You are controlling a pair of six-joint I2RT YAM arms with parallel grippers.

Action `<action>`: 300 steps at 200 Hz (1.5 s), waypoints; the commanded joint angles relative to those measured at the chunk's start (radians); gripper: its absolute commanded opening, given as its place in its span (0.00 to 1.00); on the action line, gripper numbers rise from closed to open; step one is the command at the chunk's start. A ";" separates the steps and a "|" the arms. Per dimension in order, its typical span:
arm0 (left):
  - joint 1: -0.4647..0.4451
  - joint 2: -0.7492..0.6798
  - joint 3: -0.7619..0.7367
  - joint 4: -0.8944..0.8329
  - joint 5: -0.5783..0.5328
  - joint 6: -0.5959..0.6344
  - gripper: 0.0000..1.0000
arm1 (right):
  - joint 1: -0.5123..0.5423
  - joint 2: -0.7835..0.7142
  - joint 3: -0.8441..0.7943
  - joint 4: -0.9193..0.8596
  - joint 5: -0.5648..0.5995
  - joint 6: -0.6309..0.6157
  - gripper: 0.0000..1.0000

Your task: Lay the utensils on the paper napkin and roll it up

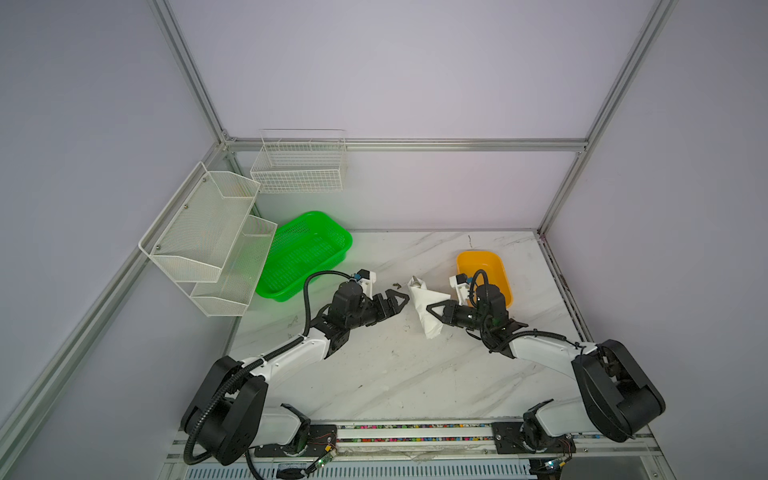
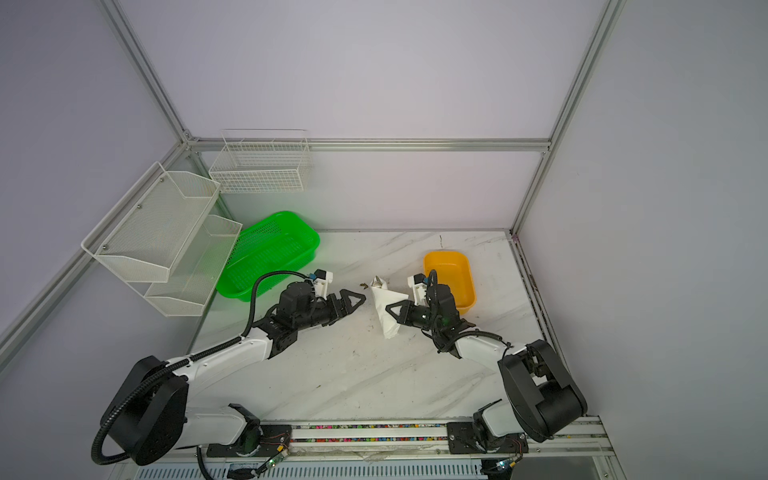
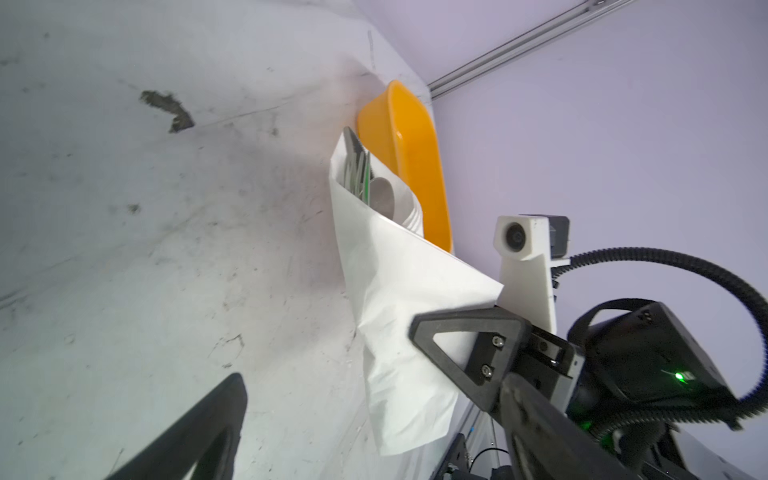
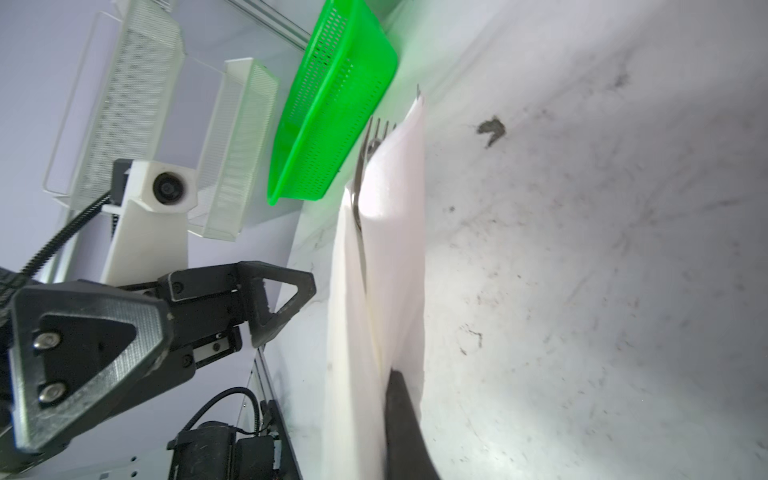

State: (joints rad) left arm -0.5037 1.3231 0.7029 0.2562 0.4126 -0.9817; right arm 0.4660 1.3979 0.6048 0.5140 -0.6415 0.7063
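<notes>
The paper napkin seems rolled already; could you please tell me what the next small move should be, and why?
Probably keep the right gripper shut and carry the roll on: the paper napkin already wraps the utensils, the left gripper stands open and clear of it, and only the right jaws are shut on its flap.

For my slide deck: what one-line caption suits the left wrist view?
Rolled paper napkin holding utensils, yellow tub behind it, right hand at its edge.

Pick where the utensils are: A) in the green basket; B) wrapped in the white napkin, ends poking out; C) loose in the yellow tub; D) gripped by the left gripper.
B: the utensils poke out of one end of the rolled paper napkin, beside the yellow tub.
</notes>
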 commanded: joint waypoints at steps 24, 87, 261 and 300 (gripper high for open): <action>0.030 0.011 -0.012 0.335 0.231 -0.123 0.95 | 0.005 -0.085 0.115 0.029 -0.098 0.073 0.06; 0.030 0.124 0.034 0.658 0.308 -0.330 0.93 | 0.005 -0.104 0.162 0.091 -0.160 0.150 0.06; -0.009 0.163 0.163 0.685 0.298 -0.361 0.83 | 0.006 -0.084 0.150 0.307 -0.222 0.309 0.06; -0.019 0.185 0.185 0.689 0.296 -0.360 0.74 | 0.006 -0.082 0.142 0.325 -0.233 0.318 0.06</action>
State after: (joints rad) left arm -0.5140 1.5005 0.7895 0.8860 0.7017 -1.3415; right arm 0.4667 1.3212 0.7383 0.7471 -0.8501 1.0016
